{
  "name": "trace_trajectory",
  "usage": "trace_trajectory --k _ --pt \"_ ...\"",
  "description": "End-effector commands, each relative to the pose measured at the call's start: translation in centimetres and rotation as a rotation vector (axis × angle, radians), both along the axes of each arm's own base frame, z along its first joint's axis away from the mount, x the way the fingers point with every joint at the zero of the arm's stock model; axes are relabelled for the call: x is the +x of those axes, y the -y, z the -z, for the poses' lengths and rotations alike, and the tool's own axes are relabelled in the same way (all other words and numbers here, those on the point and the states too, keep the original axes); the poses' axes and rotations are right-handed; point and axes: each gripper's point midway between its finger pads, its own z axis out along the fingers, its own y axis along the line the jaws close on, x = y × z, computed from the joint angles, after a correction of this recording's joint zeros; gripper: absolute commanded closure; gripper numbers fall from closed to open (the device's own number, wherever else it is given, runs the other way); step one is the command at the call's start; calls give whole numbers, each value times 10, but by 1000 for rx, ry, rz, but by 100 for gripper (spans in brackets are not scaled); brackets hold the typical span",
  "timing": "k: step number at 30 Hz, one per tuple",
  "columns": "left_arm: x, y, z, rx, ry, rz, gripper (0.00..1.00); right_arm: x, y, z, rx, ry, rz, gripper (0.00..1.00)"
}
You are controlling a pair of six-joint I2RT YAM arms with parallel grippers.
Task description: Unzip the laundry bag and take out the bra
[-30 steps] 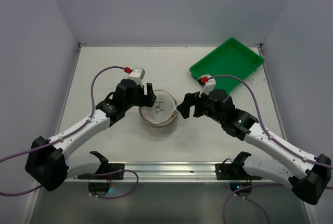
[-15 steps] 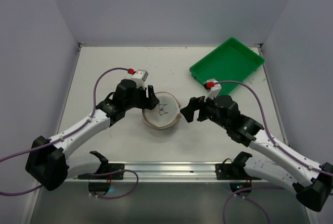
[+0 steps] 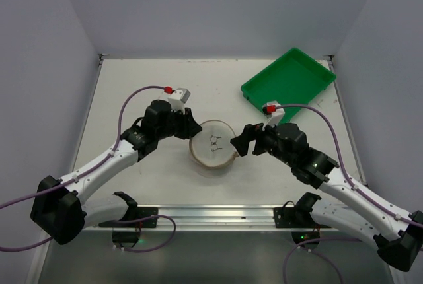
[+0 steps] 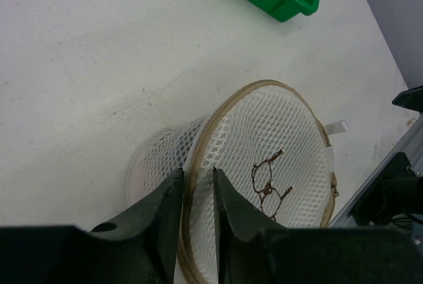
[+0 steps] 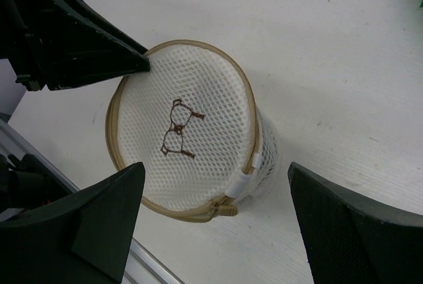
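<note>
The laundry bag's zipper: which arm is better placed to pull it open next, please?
Right, probably: the open right tool faces the zipper pull, while the left tool straddles the laundry bag's opposite rim.

Laundry bag (image 3: 213, 144) left-front of tray (image 3: 289, 78)

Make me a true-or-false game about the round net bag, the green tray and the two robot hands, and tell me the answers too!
1. The laundry bag sits inside the green tray. False: it stands on the table, well apart from the tray.
2. The right gripper is wide open and holds nothing. True.
3. The left gripper has one finger on each side of the bag's edge. True.
4. The drawing on the bag's round face is a big red star. False: it is a small dark bra outline.
</note>
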Motion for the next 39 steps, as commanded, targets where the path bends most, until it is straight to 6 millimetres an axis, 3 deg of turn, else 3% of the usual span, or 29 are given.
trace_trajectory --k 1,4,9,12,17,19,24,26,35,39 --pt "-2 9 -13 -55 28 45 74 1 1 -6 21 18 16 10" --pt "-1 10 -16 -60 31 47 89 1 3 -8 25 23 22 10" --pt "0 11 -24 -71 43 51 100 0 4 -8 30 25 24 10" --pt "0 14 -31 -79 47 64 100 0 5 -10 34 26 30 10" --pt "5 16 -64 -82 95 76 100 -1 13 -18 45 50 59 10" --pt "14 11 -79 -51 128 44 100 -2 17 -23 54 61 70 10" --pt "28 -15 -81 99 141 -58 100 -4 25 -28 61 76 94 10" --pt "29 -15 -90 108 138 -58 100 -6 28 -29 63 79 100 10" --pt "12 55 -101 -100 9 142 100 -9 51 -24 85 80 195 10" --pt "5 83 -98 -122 -26 175 94 -12 59 -27 116 104 221 10"
